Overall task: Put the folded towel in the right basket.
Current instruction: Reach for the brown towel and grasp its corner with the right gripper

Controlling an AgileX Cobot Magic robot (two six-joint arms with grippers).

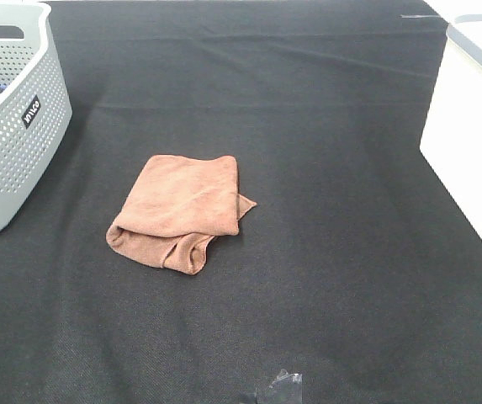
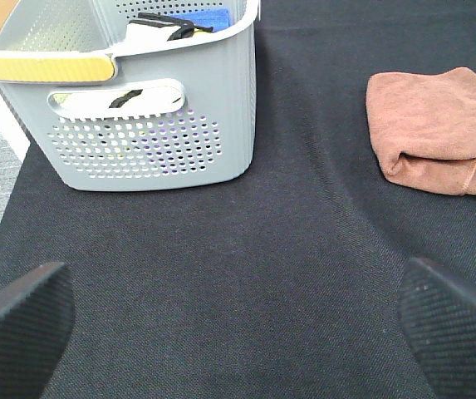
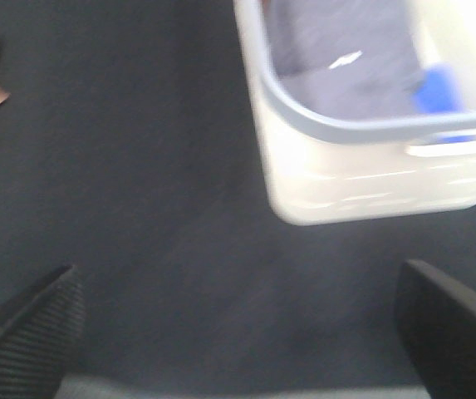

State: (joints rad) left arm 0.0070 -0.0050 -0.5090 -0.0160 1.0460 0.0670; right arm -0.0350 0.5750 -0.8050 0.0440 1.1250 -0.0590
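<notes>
The left hand [image 2: 238, 316] sits closest to its wrist camera, its two dark ribbed fingers [image 2: 23, 320] spread wide with only bare cloth between them, so it is released and holds nothing. The right hand [image 3: 238, 320] is the same in its own blurred view: fingers [image 3: 30, 328] far apart, released, nothing gripped.

The desk [image 1: 350, 261] is covered in black cloth with a few soft creases. On the right edge of the high view stands the right basket [image 1: 469, 143], white and smooth-walled; the right wrist view shows its rim and a blue thing [image 3: 437, 90] inside, too blurred to name. At the far left stands the left basket [image 1: 15, 126], grey and perforated, with a yellow grip [image 2: 42, 68] on its rim and some blue and black items in it.

The towel [image 1: 180, 210] is brown and folded, lying flat on the desk near the middle, between the two baskets, closer to the left basket, touching neither and well apart from the right one. Neither hand is on it.

A small glossy dark scrap [image 1: 281, 387] lies at the near edge of the desk; I cannot tell what it is
</notes>
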